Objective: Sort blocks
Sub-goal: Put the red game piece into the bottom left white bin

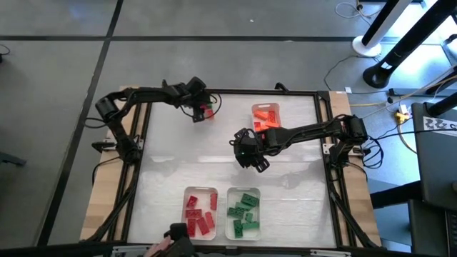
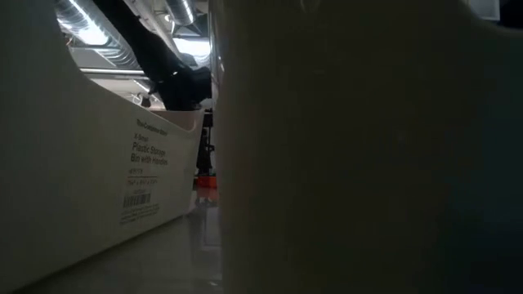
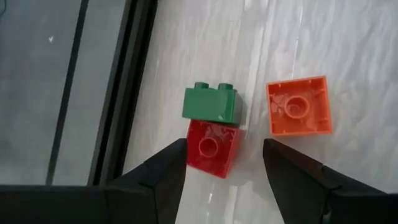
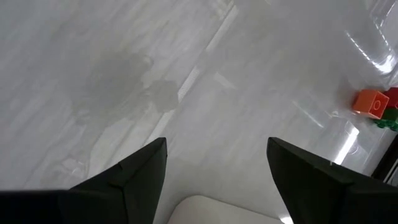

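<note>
Left gripper [image 3: 221, 168] fingers spread wide astride red block [image 3: 211, 147], holding nothing, right gripper [image 4: 217, 165] open, empty

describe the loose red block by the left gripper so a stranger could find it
Start at the white table's far-left corner, where the left gripper hovers with fingers open. Three small plastic studded bricks cluster there. The red brick lies between the fingers, touching the green brick; the orange brick sits apart.

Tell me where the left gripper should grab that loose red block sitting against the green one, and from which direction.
Grip the red block across its two free side faces, coming straight down from above. It lies hollow side up, centred between the open left gripper fingers. The green block touches a third face, so closing along that axis would likely catch it. The orange block sits apart, clear of the fingers.
</note>
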Action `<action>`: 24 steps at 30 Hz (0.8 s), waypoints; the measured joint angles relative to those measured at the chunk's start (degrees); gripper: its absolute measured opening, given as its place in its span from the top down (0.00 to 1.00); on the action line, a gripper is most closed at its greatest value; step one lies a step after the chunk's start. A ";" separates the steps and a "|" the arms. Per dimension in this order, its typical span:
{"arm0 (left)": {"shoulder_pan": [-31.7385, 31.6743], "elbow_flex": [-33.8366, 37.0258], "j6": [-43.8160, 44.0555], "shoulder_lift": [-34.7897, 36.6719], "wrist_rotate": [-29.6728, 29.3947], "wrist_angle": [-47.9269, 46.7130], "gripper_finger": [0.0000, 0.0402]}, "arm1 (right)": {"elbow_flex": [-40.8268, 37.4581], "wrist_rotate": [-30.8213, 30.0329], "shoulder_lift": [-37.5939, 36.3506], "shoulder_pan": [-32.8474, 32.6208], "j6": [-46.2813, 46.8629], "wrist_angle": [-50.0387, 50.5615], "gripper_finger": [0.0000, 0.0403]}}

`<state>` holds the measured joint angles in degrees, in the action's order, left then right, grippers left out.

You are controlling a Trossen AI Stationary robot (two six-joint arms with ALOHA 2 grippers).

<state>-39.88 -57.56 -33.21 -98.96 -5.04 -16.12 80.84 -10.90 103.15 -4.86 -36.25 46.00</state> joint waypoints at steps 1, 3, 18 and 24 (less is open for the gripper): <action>-0.02 0.00 -0.51 -0.31 -0.02 0.47 0.51 | 0.00 0.00 0.00 0.00 0.00 0.00 0.32; -0.27 0.00 -1.94 -0.94 0.00 1.38 0.51 | 0.00 0.00 0.00 0.00 0.00 -0.02 0.32; -4.37 0.00 0.19 -1.75 4.32 4.28 0.51 | 0.00 0.00 0.00 0.00 0.00 -0.08 0.32; -5.19 0.00 0.48 -1.75 6.72 4.25 0.51 | 0.00 0.00 0.00 0.00 0.00 -0.07 0.32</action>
<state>-45.07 -57.56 -32.73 -100.71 1.68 -11.87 80.84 -10.90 103.15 -4.86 -36.25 45.93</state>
